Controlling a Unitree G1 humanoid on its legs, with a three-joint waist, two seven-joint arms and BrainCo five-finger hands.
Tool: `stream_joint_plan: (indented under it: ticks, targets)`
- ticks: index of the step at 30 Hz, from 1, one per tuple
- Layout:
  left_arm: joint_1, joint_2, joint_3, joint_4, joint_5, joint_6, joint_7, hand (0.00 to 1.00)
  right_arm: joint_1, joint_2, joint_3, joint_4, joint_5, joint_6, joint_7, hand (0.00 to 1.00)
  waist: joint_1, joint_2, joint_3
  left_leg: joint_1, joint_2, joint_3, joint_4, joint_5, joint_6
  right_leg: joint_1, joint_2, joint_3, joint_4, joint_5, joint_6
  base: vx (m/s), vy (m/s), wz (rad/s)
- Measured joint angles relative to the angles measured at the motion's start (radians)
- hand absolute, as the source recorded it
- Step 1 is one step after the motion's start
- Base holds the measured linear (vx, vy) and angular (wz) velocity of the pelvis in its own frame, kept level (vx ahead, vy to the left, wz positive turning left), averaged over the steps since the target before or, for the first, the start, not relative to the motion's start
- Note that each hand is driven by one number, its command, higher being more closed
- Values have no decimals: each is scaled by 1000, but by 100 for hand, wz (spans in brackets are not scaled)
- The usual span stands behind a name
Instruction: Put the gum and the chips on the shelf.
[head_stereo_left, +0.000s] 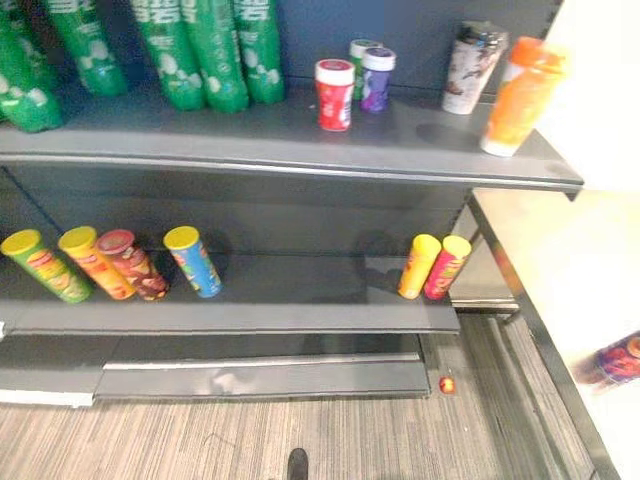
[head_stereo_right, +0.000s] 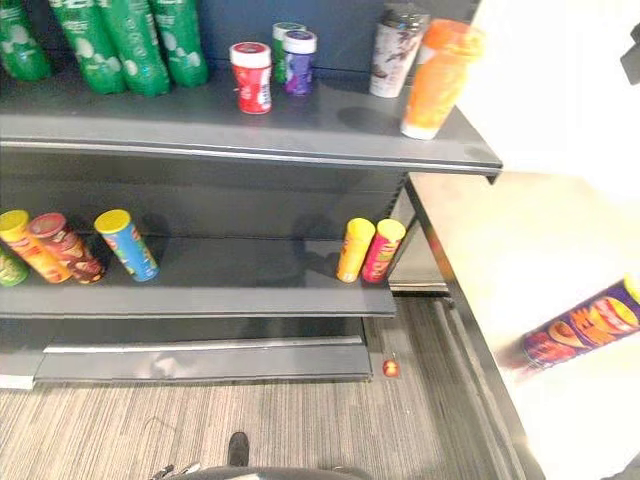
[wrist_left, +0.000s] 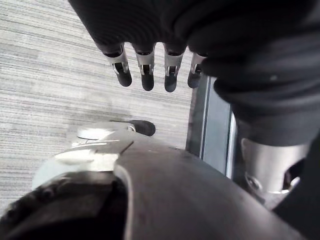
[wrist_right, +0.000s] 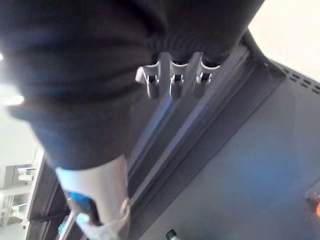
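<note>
A purple chips can (head_stereo_right: 583, 326) stands upright on the white table (head_stereo_right: 520, 250) to the right of the shelf unit. Three gum bottles stand on the upper shelf (head_stereo_left: 300, 140): red (head_stereo_left: 334, 94), green (head_stereo_left: 360, 52) and purple (head_stereo_left: 377, 78). Several chips cans lean on the lower shelf (head_stereo_left: 280, 300), among them a yellow one (head_stereo_left: 418, 266) and a pink one (head_stereo_left: 447, 267). My left hand (wrist_left: 145, 70) hangs over the striped floor, fingers relaxed and empty. The fingers of my right hand (wrist_right: 172, 80) hang relaxed beside the dark shelf frame, holding nothing.
Tall green bottles (head_stereo_left: 200, 50) fill the upper shelf's left part. A white patterned cup (head_stereo_left: 472, 68) and an orange bottle (head_stereo_left: 520, 95) stand at its right end. A small red object (head_stereo_left: 447, 384) lies on the floor by the shelf base.
</note>
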Motion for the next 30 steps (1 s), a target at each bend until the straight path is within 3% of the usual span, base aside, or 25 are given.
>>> stream_joint_plan:
  ticks: [4,9,13,15,18,20,22,23,24,25,26,27,28,29,30]
  targets:
    - [-2,-3,0,29,0,0,3,0,227,7,-206,-19,-1,-16,-11,0,-13,8,-37,1,2,21,0,-8,1,-6,0,21,-2,3,4,2,-2,-15]
    - [2,-7,0,37,2,2,28,0,347,30,-341,-36,-2,-19,-13,0,-52,13,-41,7,3,48,0,-12,1,-12,-2,50,-8,10,15,1,12,-17]
    - [5,-7,5,36,0,12,31,0,428,31,-497,-31,-3,-24,-47,0,-62,13,-41,17,0,76,0,-21,5,-14,-9,77,-7,13,17,27,19,-18]
    - [18,-8,9,34,-2,11,31,0,465,48,-577,-26,-7,-27,-66,0,-83,9,-41,19,-1,100,0,-25,7,-26,-11,97,5,16,13,33,23,-30]
    - [25,-6,10,32,-1,11,31,0,547,108,-654,-26,-26,-32,-87,0,-100,-3,-35,23,12,187,0,-33,9,-75,-2,185,27,34,15,15,25,-88]
    - [31,-3,10,27,0,10,31,0,590,187,-660,-29,-50,-31,-92,0,-110,-7,-32,25,39,314,0,-45,8,-128,19,298,15,86,21,-33,16,-163]
    - [34,1,17,26,10,10,29,0,636,235,-670,-47,-63,-15,-92,0,-121,-1,-32,27,63,396,3,-49,12,-158,34,319,-5,142,15,-81,-6,-142]
    - [32,1,22,17,13,10,28,0,657,272,-683,-78,-64,-4,-92,0,-124,0,-29,29,84,444,0,-50,15,-174,49,307,-19,184,6,-134,-72,-165]
    - [26,-3,46,1,29,9,24,0,666,309,-691,-128,-71,-4,-94,0,-117,9,-3,40,119,514,1,-58,26,-207,50,199,55,155,-64,-180,-82,-186]
    - [29,-7,54,-14,41,9,20,0,669,314,-687,-168,-84,-7,-93,0,-116,14,9,61,140,577,1,-66,15,-253,7,66,232,90,-124,-150,-73,-159]
    - [30,-7,58,-19,45,10,18,0,669,312,-686,-180,-91,-11,-93,0,-116,18,13,74,148,604,2,-70,10,-260,-26,15,298,69,-126,-116,-65,-134]
    - [35,-4,60,-27,47,10,16,0,666,306,-686,-192,-92,-23,-93,0,-119,3,14,85,162,633,38,-82,-8,-258,-80,-57,369,47,-111,-66,-108,-96]
    - [38,17,66,-50,49,12,8,0,657,301,-680,-193,-94,-29,-93,0,-136,-39,15,74,172,648,143,-100,-36,-243,-85,-131,320,29,-112,-27,-139,-90]
    - [38,34,72,-60,49,11,-1,0,654,307,-667,-193,-97,-30,-93,0,-133,-64,-3,39,169,655,240,-132,-35,-204,-83,-131,200,-3,-66,35,-135,-108]
    - [28,15,75,-48,49,16,0,0,636,319,-634,-192,-101,-33,-93,0,-103,-33,4,11,191,659,325,-196,-39,-135,-68,-194,49,-9,-33,60,20,-167]
